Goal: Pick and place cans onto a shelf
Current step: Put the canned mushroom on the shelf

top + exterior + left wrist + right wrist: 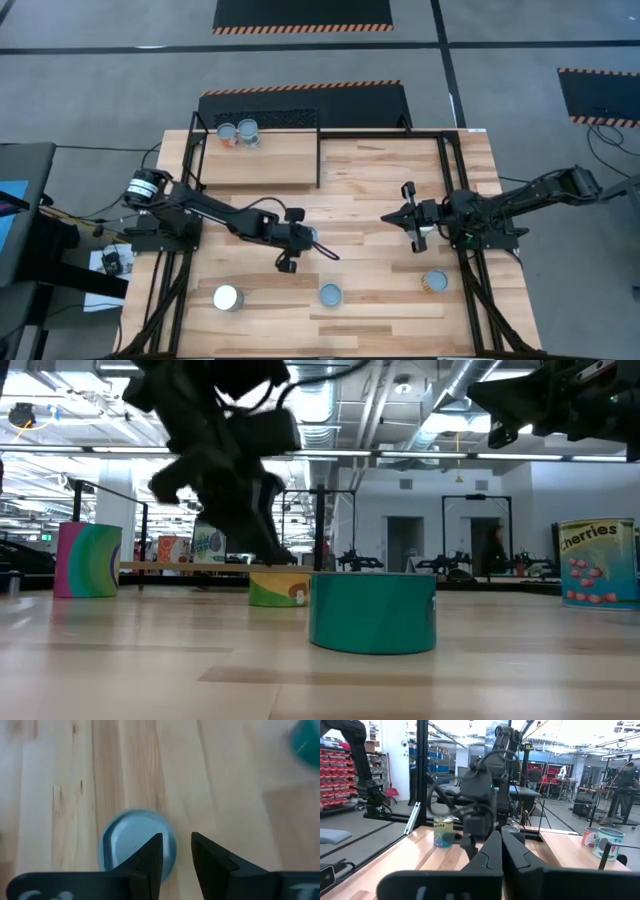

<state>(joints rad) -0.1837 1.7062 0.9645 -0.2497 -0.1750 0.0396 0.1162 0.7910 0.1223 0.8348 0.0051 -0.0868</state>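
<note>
Hovering over mid-worktop, the left end effector has its fingers narrowly parted, holding nothing; a blue-topped can sits just beneath and beside one fingertip. The right end effector waits well apart, fingers pressed together and empty. Two cans stand on the shelf beyond the left end effector; three more lie on its other side

Two cans stand upright side by side at the back left of the light-wood, black-framed shelf. Three more stand well apart along the table's near edge: a white-topped can, a teal can and an orange-labelled can. A pale-blue-topped can stands upright at mid-table.
</note>
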